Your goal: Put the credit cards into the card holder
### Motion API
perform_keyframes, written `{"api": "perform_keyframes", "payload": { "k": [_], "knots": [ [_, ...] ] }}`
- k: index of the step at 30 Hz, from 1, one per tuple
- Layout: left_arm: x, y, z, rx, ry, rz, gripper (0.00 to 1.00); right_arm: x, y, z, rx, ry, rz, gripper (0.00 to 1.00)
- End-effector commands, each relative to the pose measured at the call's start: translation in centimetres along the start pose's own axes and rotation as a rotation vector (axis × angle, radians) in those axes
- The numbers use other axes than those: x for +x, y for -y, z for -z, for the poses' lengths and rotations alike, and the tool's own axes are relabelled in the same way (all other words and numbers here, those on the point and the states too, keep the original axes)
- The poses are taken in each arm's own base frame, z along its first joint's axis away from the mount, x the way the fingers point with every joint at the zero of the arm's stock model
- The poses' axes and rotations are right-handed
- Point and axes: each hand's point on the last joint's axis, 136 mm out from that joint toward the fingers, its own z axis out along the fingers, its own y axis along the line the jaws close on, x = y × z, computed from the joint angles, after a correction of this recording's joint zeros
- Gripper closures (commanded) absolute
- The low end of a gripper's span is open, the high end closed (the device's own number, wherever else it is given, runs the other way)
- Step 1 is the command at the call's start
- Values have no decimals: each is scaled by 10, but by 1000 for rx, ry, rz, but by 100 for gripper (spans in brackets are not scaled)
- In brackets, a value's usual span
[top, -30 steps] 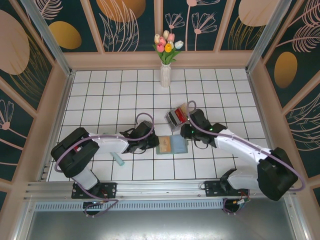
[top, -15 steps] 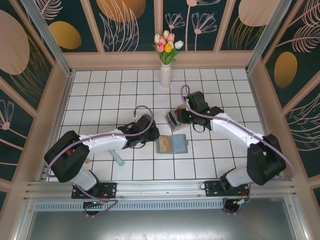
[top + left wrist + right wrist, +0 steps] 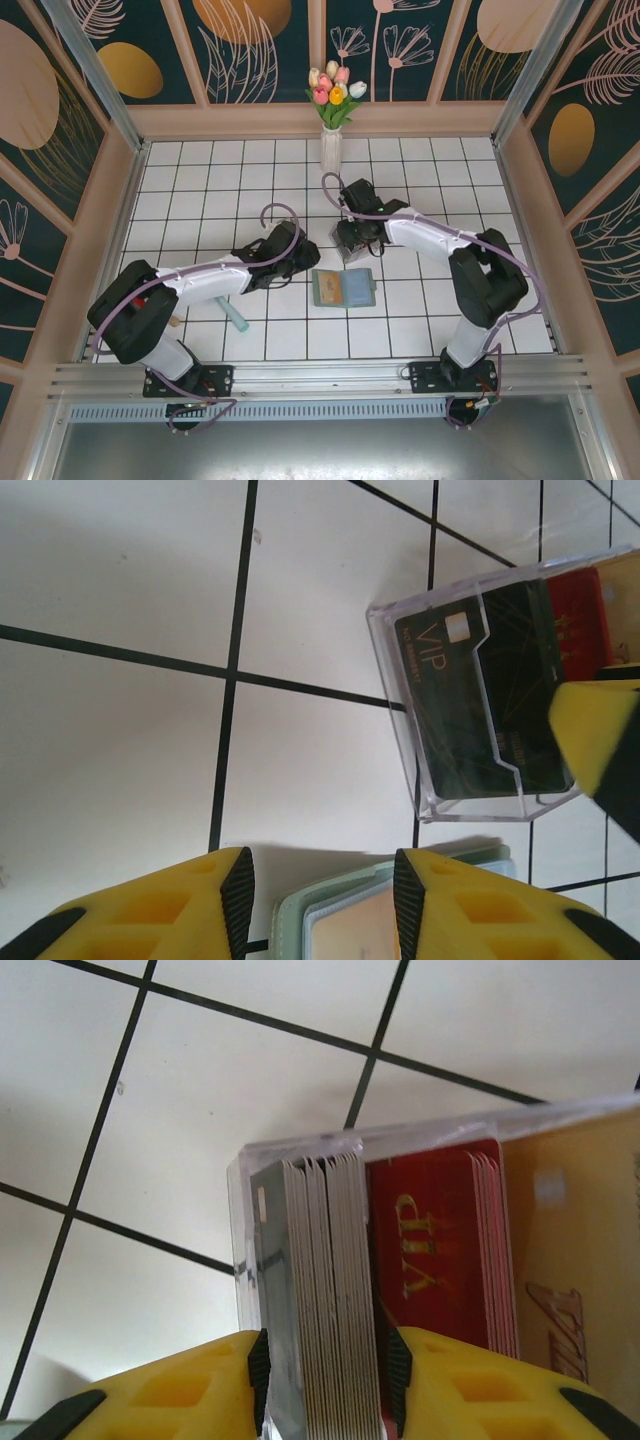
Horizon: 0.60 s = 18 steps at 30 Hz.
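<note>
The grey-green card holder (image 3: 343,288) lies open on the tiles with a tan card (image 3: 357,289) in it. Its corner (image 3: 290,920) and that tan card (image 3: 360,935) lie below the gap of my left gripper (image 3: 322,900), which is open and empty just left of the holder (image 3: 300,262). A clear box (image 3: 350,242) holds credit cards upright: grey (image 3: 330,1290), red (image 3: 435,1250) and tan (image 3: 580,1240). My right gripper (image 3: 325,1380) is open at the box (image 3: 352,232), its jaws straddling the grey stack and the box's end wall.
A teal stick (image 3: 236,318) lies near the front left. A white vase of tulips (image 3: 331,150) stands at the back. In the left wrist view the box front shows a black VIP card (image 3: 480,700), with a yellow finger (image 3: 600,730) of the other arm beside it.
My right gripper has moved back and left at the clear box. My left gripper has opened and drawn slightly away from the holder's left edge.
</note>
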Motion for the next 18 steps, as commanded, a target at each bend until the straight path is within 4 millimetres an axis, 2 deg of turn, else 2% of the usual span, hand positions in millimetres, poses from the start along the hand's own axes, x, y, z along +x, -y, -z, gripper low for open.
{"api": "perform_keyframes", "payload": {
  "k": [1, 4, 8, 18],
  "knots": [
    [-7, 9, 3, 47, 20, 27, 56, 0, 5, -7, 100, -23, 71, 60],
    [-8, 6, 4, 44, 23, 31, 56, 2, 5, -15, 162, -41, 98, 60],
    [-7, 1, 6, 37, 24, 35, 56, 5, 20, -20, 275, -44, 99, 61],
    [-5, 0, 6, 39, 16, 32, 56, 5, 17, -19, 343, -45, 149, 63]
  ]
}}
